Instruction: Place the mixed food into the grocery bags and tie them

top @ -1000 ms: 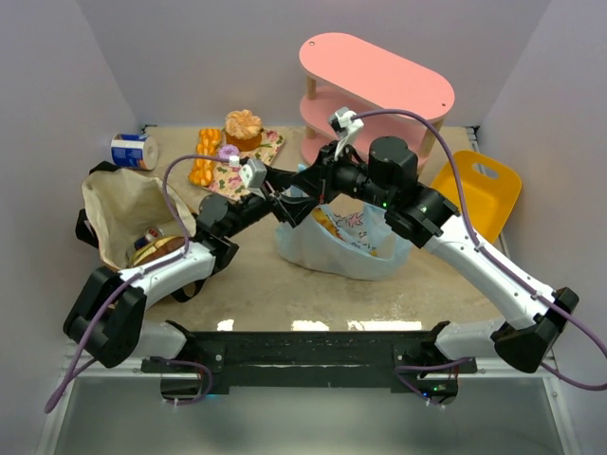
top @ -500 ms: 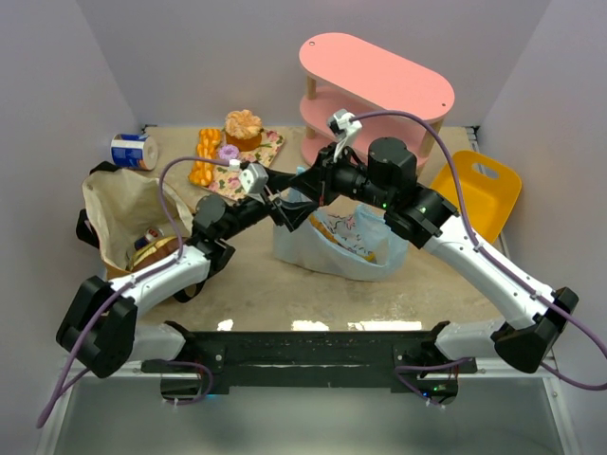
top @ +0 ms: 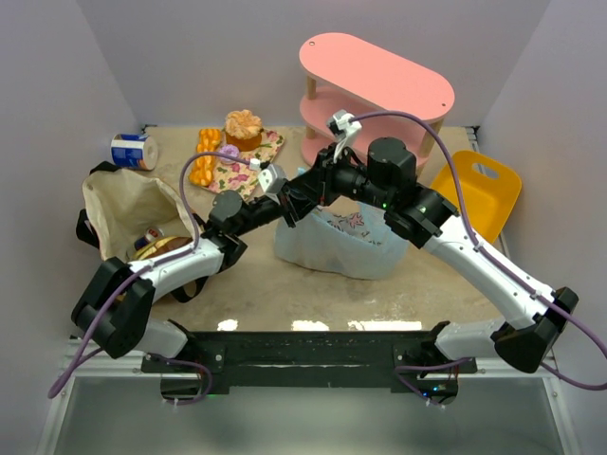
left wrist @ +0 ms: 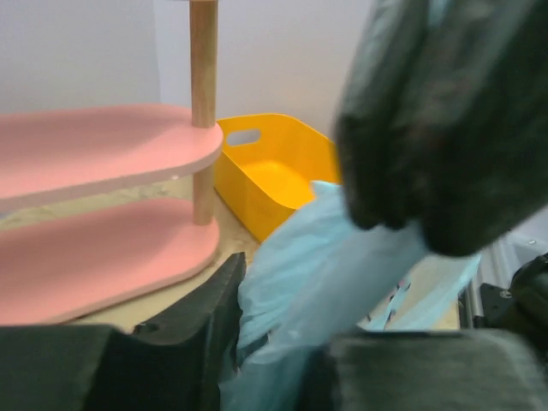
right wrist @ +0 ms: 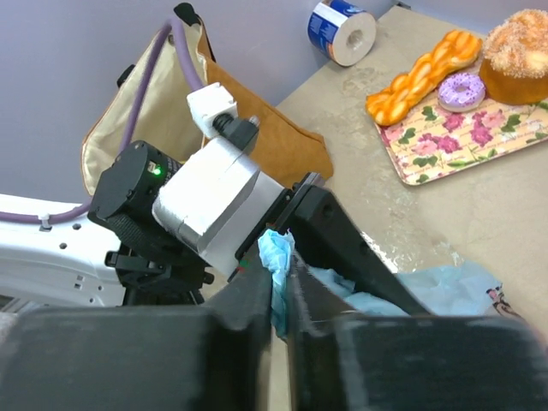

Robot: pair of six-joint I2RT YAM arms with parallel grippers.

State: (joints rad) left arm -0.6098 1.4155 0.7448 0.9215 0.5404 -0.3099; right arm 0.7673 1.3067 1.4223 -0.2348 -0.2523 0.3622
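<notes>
**Right hand** (right wrist: 281,282): I read its fingers as all but closed. They pinch a bunched fold at the top of the light-blue plastic bag (top: 334,248).

**Left hand** (left wrist: 287,364): It meets the right hand tip to tip above the same bag. Blue plastic lies between its fingers, but I cannot tell whether they clamp it.

**Light-blue plastic bag:** It sits near the middle of the worktop (top: 303,294). Its body rests on the surface and its top is drawn up to the two hands. Pink prints show on its side. I cannot make out its contents.

**Tan canvas tote** (top: 121,204): It lies at the left edge with its mouth open. Food items (top: 156,246) show inside, too small for me to name.

**Floral tray** (right wrist: 445,158): It sits at the far edge, left of centre. It carries braided bread (right wrist: 419,73), a purple doughnut (right wrist: 462,88) and a cupcake (right wrist: 516,43).

**Blue-and-white paper roll** (top: 131,150): It lies on its side in the far left corner.

**Pink shelf** (top: 379,81): It has three tiers and stands at the far edge, right of centre.

**Yellow basket** (top: 479,190): It sits at the right edge, just beside the shelf.
</notes>
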